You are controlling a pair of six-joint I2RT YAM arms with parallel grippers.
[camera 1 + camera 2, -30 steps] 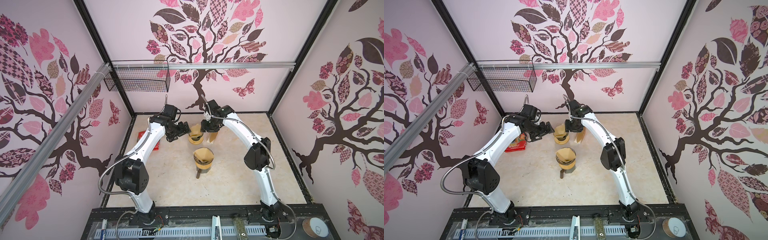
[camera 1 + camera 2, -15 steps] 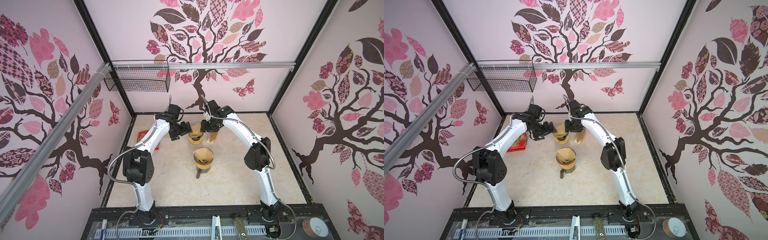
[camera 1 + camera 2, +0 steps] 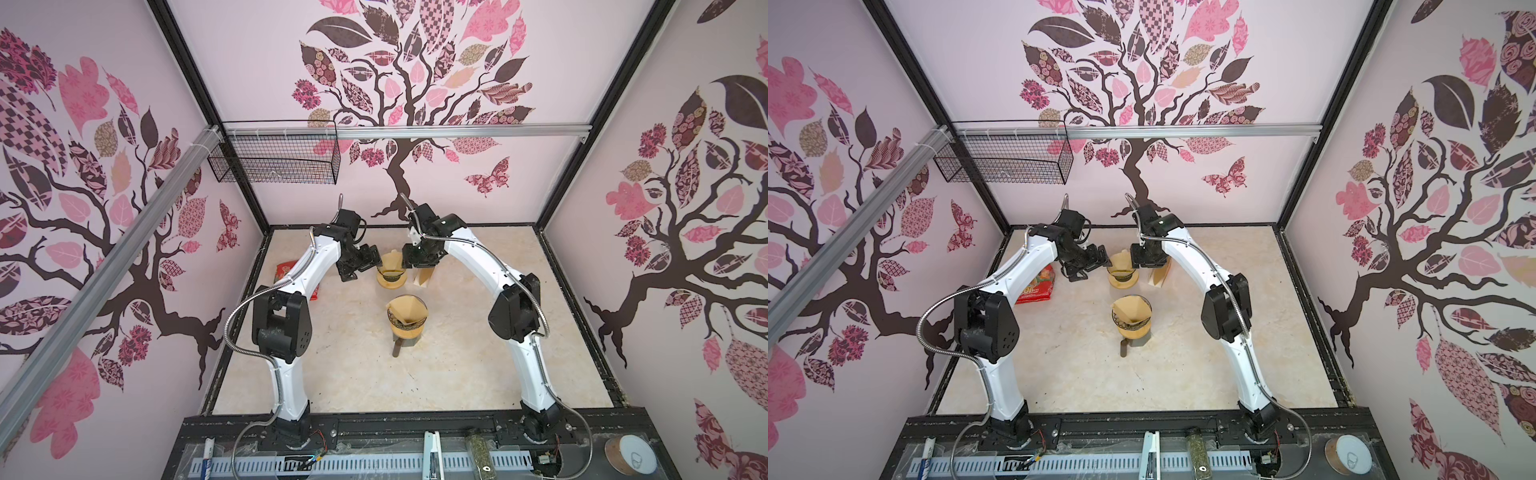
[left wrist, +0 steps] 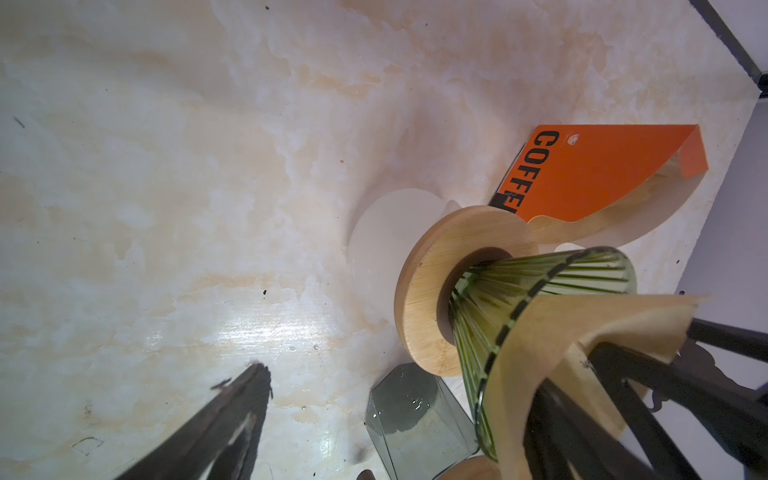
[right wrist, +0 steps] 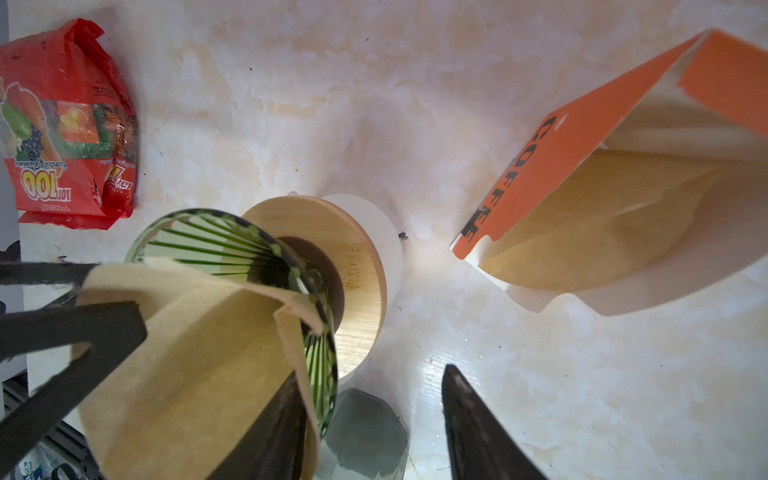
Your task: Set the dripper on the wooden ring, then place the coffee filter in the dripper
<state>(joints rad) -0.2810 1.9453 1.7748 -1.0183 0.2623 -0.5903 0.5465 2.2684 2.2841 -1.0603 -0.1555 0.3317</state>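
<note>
A green ribbed glass dripper (image 5: 199, 241) on a wooden ring (image 5: 357, 270) stands at the back of the table, between both grippers in both top views (image 3: 390, 279). A brown paper coffee filter (image 5: 187, 340) sits partly inside it, one flap folded out over the rim (image 4: 561, 332). My right gripper (image 5: 370, 374) is open. One of its fingers is inside the filter cone; the other is outside, on the side of the orange pack. My left gripper (image 4: 419, 365) is wide open beside the dripper, one finger against the filter's outer flap.
An opened orange pack of filters (image 5: 582, 166) lies just right of the dripper. A red snack bag (image 3: 286, 270) lies at the back left. A second dripper with a filter (image 3: 407, 318) stands on a dark glass nearer the middle. A wire basket (image 3: 274, 160) hangs on the back wall.
My left arm has raised its elbow, and its gripper has moved right, up to the dripper and filter. The right arm has stayed where it was.
</note>
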